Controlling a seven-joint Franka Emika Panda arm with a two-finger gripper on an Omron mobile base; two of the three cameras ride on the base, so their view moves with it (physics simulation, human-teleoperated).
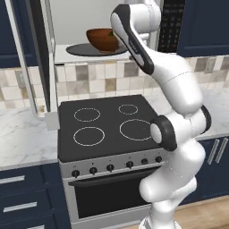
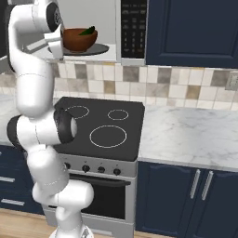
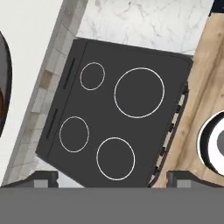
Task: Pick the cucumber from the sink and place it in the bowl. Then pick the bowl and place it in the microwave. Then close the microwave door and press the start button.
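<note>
The reddish-brown bowl (image 1: 102, 39) (image 2: 79, 39) sits on the dark turntable (image 1: 80, 50) inside the microwave (image 2: 134, 28). The dark green cucumber (image 2: 88, 31) lies in the bowl. The microwave door (image 1: 44, 53) stands swung open to the left. My arm reaches up in front of the microwave opening, its hand just beside the bowl. In the hand view my gripper (image 3: 111, 177) points down at the stove, open, its fingertips (image 3: 37, 177) far apart with nothing between them. The sink is out of view.
Below the microwave is a black-top stove (image 1: 107, 125) (image 3: 118, 118) with an oven and a row of knobs (image 1: 109, 167). Marble counter (image 2: 186, 135) runs on both sides, over blue cabinets (image 2: 195, 195). Wooden floor (image 3: 197, 100) lies in front.
</note>
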